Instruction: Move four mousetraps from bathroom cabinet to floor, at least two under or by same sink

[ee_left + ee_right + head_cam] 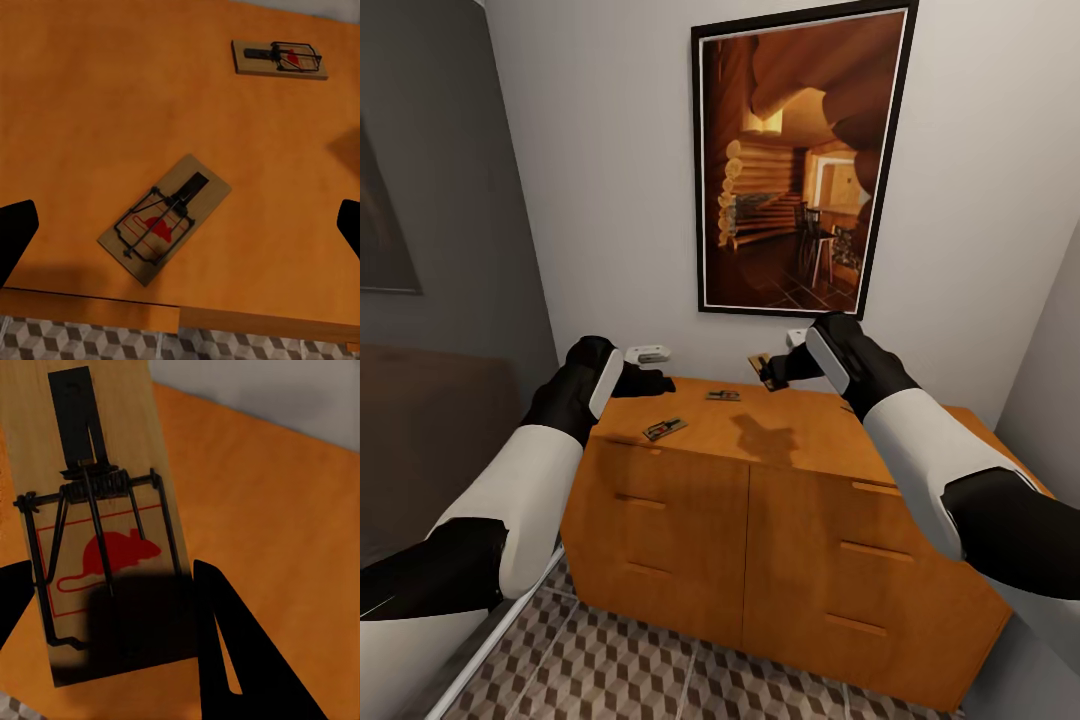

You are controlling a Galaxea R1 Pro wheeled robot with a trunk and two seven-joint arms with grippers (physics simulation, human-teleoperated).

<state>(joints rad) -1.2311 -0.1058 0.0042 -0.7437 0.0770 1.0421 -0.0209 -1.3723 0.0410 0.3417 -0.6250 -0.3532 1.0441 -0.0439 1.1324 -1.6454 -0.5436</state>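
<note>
Two mousetraps [663, 428] [722, 395] lie flat on the top of the orange-brown cabinet [690, 520]. A third mousetrap [763, 368] hangs tilted above the cabinet's back edge, with my right gripper [772, 372] shut on it. In the right wrist view this mousetrap [105, 510] sits between the fingers of the right gripper [120, 619]. My left gripper [650, 382] hovers open over the cabinet's left part. In the left wrist view, the nearer mousetrap [163, 219] lies below the left gripper [182, 229] and the other mousetrap [279, 58] farther off. The cube-patterned bathroom floor [660, 670] runs in front. The bathroom sink is out of view.
A framed picture [800, 160] hangs on the white wall behind the cabinet. Two small white parts of my grippers show above the cabinet's back edge. A dark brown piece of furniture [420, 430] stands to the left.
</note>
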